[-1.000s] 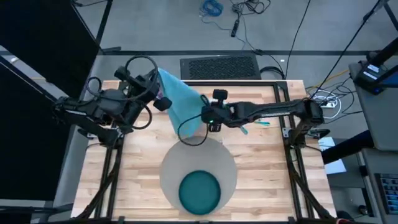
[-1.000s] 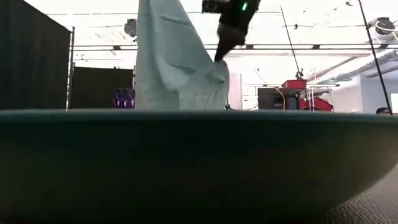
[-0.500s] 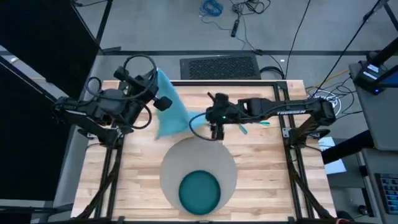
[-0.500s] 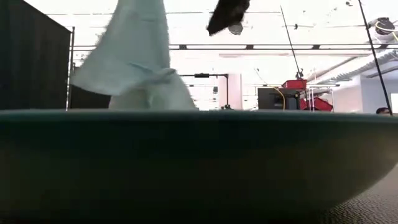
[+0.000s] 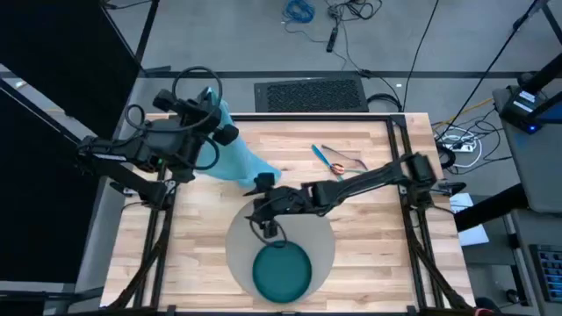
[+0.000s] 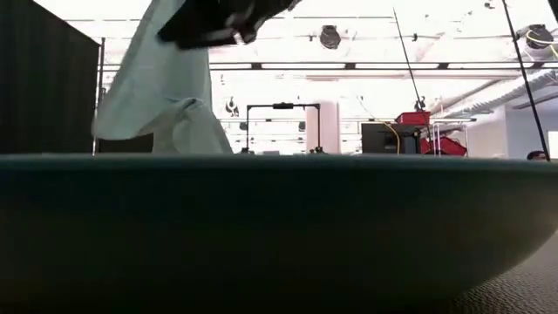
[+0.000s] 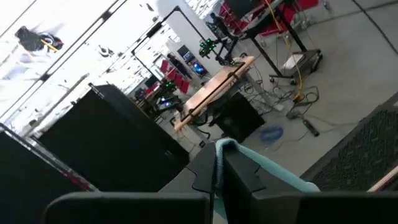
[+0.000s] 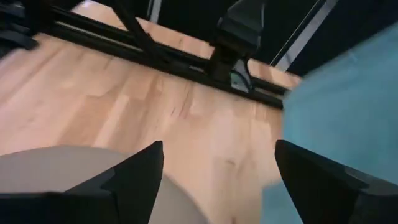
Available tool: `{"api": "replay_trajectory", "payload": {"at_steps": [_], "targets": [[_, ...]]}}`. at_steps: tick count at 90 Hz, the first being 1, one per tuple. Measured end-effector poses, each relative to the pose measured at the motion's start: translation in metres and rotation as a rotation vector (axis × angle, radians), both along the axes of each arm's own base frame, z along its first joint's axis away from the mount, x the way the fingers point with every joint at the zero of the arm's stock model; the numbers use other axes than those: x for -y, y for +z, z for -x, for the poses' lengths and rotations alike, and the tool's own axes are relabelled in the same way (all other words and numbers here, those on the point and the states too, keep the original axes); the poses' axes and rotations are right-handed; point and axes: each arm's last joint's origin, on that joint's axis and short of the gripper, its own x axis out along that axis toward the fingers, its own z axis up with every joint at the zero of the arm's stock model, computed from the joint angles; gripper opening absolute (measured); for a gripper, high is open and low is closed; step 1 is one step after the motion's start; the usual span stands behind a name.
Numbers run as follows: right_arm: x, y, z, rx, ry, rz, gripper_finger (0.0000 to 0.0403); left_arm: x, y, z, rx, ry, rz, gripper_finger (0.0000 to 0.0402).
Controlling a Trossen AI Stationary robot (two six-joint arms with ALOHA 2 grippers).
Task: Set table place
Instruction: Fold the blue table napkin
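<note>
One limp light-blue napkin (image 5: pixel 230 158) hangs upper left of centre, pinched by the left gripper (image 5: pixel 211 133); soft and floppy, best held by its corners. Right gripper (image 5: pixel 259 204), fingers spread wide, is beside it.

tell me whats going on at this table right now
The left gripper is shut on the light-blue napkin, holding it up at the table's far left, its lower end draping onto the wood. The right gripper is open and empty beside the cloth, over the mat's edge. The teal plate sits on the mat; cutlery lies apart.
</note>
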Motion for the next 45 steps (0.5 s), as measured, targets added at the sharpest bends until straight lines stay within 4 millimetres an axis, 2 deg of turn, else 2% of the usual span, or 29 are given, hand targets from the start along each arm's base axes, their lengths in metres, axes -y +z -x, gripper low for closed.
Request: {"api": "replay_trajectory", "payload": {"at_steps": [24, 45], "targets": [[0.016, -0.010, 0.000, -0.070, -0.159, 0.161, 0.0288, 0.000, -0.004, -0.002, -0.051, 0.000, -0.011, 0.0000], [0.045, -0.024, 0.004, -0.211, -0.239, 0.130, 0.0288, 0.000, -0.004, -0.002, -0.040, -0.001, -0.008, 0.0000]]}}
